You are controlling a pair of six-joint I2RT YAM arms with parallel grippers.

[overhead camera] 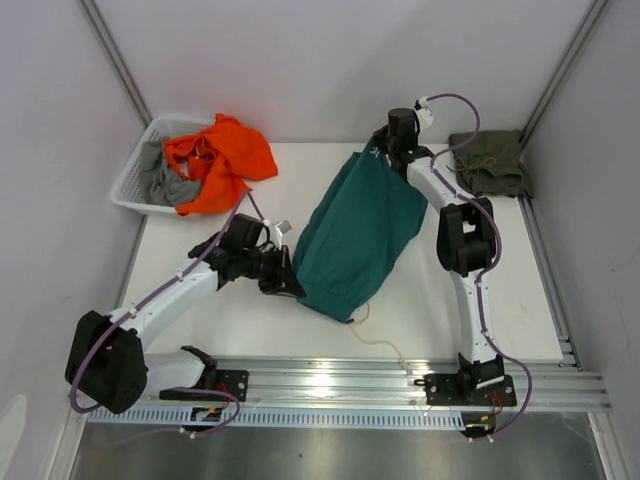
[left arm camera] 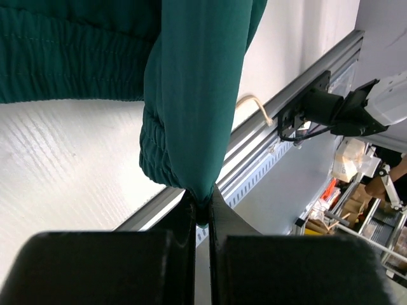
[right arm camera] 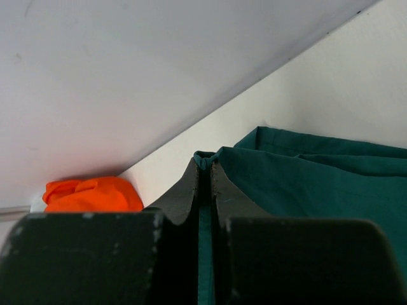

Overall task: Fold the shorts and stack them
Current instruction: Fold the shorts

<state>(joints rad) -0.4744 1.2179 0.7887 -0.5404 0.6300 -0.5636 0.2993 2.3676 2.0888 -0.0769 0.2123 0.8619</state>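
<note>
Holding teal shorts (overhead camera: 360,235) stretched across mid-worktop: pinched by left claw (overhead camera: 288,280) at waistband end toward near edge, by right claw (overhead camera: 380,152) at opposite corner near far edge. Handles soft, light, floppy; best grabbed at corners. Leaves olive shorts (overhead camera: 488,162) at far-right corner.

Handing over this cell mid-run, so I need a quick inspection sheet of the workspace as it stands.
Surface: white table, partly covered by cloth.
Job's things: large teal-green cloth shorts held between both arms; their off-white cord trails toward the near aluminium rail; olive-green cloth shorts lie apart at the far right corner.
Clutter: white plastic basket, far left, holding an orange garment and a grey garment.
Grippers: left gripper and right gripper, fingers shut on the teal-green shorts.
Cables: purple cables along both arms.
Surroundings: pale walls around the table.
</note>
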